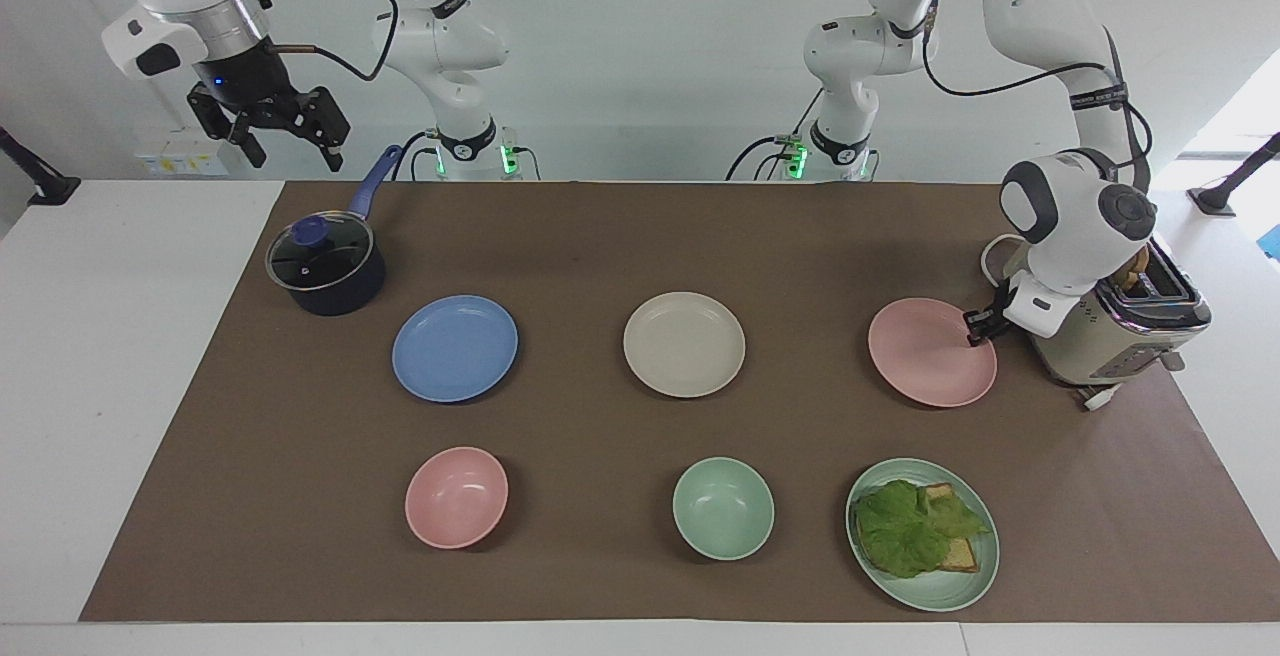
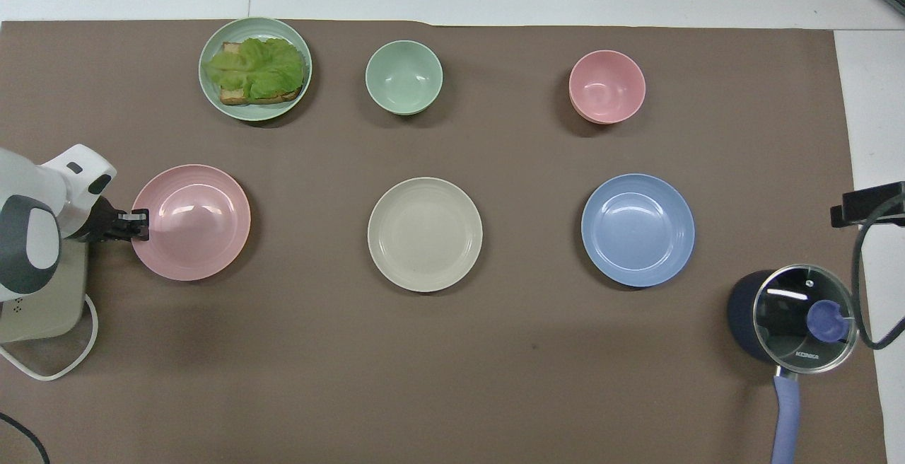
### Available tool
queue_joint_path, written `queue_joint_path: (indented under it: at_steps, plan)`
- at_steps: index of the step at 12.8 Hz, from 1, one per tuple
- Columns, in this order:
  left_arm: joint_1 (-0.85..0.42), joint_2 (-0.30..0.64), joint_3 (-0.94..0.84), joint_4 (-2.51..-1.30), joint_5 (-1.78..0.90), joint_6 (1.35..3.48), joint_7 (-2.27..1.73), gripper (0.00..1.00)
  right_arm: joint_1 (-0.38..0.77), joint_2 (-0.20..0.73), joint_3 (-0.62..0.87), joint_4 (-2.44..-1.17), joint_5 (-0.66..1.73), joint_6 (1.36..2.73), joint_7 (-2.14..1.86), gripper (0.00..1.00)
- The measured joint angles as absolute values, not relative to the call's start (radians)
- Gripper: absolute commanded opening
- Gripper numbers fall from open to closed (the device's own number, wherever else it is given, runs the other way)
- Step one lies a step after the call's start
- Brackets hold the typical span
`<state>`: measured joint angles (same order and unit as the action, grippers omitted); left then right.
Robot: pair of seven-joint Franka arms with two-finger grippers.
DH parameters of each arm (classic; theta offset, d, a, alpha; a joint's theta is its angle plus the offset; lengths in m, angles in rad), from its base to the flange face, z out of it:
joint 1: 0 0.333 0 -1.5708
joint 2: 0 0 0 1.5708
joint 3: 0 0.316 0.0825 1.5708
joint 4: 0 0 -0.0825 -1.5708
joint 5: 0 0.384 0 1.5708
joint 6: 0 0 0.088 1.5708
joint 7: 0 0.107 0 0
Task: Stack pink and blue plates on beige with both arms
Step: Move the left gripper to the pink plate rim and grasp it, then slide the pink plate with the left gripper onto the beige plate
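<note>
I have the left gripper (image 1: 975, 328) pinched shut on the pink plate's (image 1: 925, 354) rim beside the toaster (image 1: 1120, 336) so it can lift toward the beige plate (image 1: 684, 344), while the right gripper (image 1: 270, 131) waits open above the pot (image 1: 325, 266) near the blue plate (image 1: 455, 348).

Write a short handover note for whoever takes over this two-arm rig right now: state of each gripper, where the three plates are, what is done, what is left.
Left gripper: down at the rim of the pink plate, on its toaster side, fingers closed on the rim.
Right gripper: open, raised over the table edge near the saucepan; this arm waits.
Beige plate: mid-table, nothing on it.
Blue plate: toward the right arm's end, beside the beige plate, untouched.
Done: pink plate gripped, not clearly lifted.
Left: carry pink onto beige, then pick up blue with the right arm and stack it on top.
</note>
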<state>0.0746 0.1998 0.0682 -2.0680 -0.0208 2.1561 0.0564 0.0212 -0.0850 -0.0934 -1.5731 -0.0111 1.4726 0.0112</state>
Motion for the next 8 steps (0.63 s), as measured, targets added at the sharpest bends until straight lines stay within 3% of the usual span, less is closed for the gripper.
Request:
queue_joint_path:
  at_steps: [8]
  plan:
    - [0.075,0.147,0.063,-1.891,-0.076,1.854,0.089,0.0,0.021,-0.085,-0.093,-1.573,-0.011,1.473,0.011,1.0]
